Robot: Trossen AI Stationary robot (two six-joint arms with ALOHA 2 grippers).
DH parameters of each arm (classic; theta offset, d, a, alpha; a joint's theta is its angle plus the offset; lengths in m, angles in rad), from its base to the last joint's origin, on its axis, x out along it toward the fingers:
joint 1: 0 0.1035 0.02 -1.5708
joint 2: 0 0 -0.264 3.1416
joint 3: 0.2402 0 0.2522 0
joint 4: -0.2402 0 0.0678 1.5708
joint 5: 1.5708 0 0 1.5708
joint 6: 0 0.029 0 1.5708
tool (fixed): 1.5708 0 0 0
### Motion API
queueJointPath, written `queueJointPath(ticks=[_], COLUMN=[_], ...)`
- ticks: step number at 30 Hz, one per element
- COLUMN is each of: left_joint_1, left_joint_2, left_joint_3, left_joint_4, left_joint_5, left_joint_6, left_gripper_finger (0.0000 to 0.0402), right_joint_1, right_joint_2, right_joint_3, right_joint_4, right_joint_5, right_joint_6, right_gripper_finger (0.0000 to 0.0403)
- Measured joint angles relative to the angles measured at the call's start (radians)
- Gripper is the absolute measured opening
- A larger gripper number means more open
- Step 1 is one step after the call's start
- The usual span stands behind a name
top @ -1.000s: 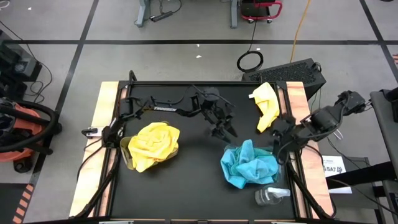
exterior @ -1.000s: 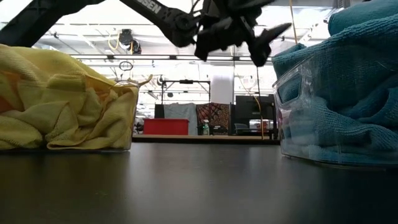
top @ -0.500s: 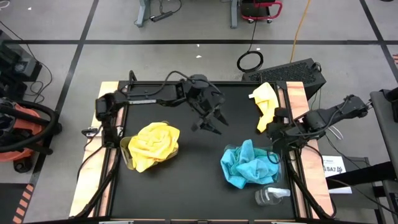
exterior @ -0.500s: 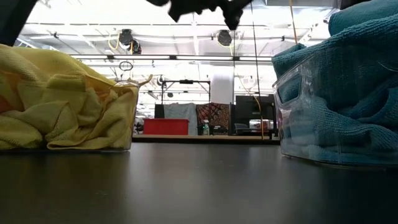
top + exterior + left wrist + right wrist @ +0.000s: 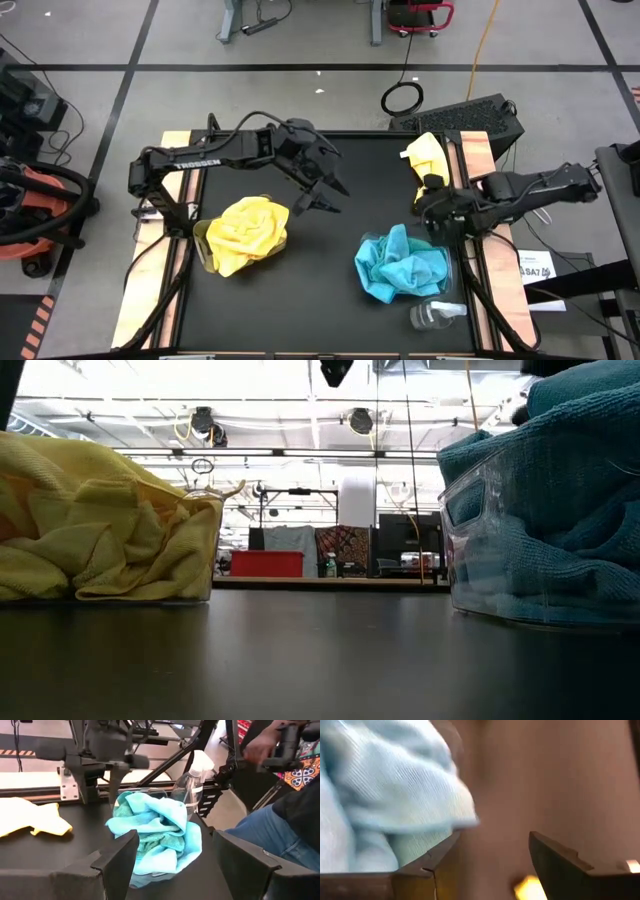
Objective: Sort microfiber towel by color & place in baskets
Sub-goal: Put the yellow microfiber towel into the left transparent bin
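At five o'clock a clear bottle (image 5: 436, 315) lies beside the blue-towel basket (image 5: 402, 266); the yellow-towel basket (image 5: 243, 234) sits at eight. The right gripper (image 5: 436, 212), fingers apart and empty, nears the loose yellow towel (image 5: 424, 166) at two; the left gripper (image 5: 322, 196) hovers parted centrally.

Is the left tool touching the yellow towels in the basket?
Apart. The high view shows the left tool open beside the yellow towels, with bare black table between them.
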State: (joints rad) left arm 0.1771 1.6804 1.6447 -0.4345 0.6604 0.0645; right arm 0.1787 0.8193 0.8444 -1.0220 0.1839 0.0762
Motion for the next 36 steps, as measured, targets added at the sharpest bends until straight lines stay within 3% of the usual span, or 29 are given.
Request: queueJointPath(ticks=[3, 8, 15, 20, 29, 33, 36], left_joint_1=[-0.017, -0.034, -0.036, -0.041, -0.042, -0.042, -0.042], left_joint_2=[-0.006, -0.010, -0.018, -0.017, -0.017, -0.017, -0.017], left_joint_3=[0.000, 0.000, 0.000, 0.000, 0.000, 0.000, 0.000], left_joint_4=[-0.024, -0.056, -0.119, -0.140, -0.154, -0.154, -0.154], left_joint_5=[-0.017, -0.036, -0.063, -0.065, -0.071, -0.071, -0.071], left_joint_6=[-0.003, -0.004, 0.001, 0.001, 0.001, 0.002, 0.002], left_gripper_finger=[0.0267, 0.0267, 0.0267, 0.0267, 0.0267, 0.0267, 0.0267], right_joint_1=[-0.034, -0.161, -0.392, -0.525, -0.770, -0.870, -0.915], right_joint_2=[0.013, 0.038, 0.045, 0.046, 0.094, 0.126, 0.158], right_joint_3=[0.000, 0.000, -0.055, -0.160, -0.188, -0.188, -0.188], right_joint_4=[0.113, 0.143, 0.139, 0.204, 0.241, 0.286, 0.358], right_joint_5=[-0.028, 0.019, -0.081, -0.158, -0.112, -0.245, -0.261], right_joint_6=[-0.091, -0.258, -0.397, -0.424, -0.428, -0.479, -0.488], right_gripper_finger=[0.0222, 0.0222, 0.0222, 0.0222, 0.0222, 0.0222, 0.0222])
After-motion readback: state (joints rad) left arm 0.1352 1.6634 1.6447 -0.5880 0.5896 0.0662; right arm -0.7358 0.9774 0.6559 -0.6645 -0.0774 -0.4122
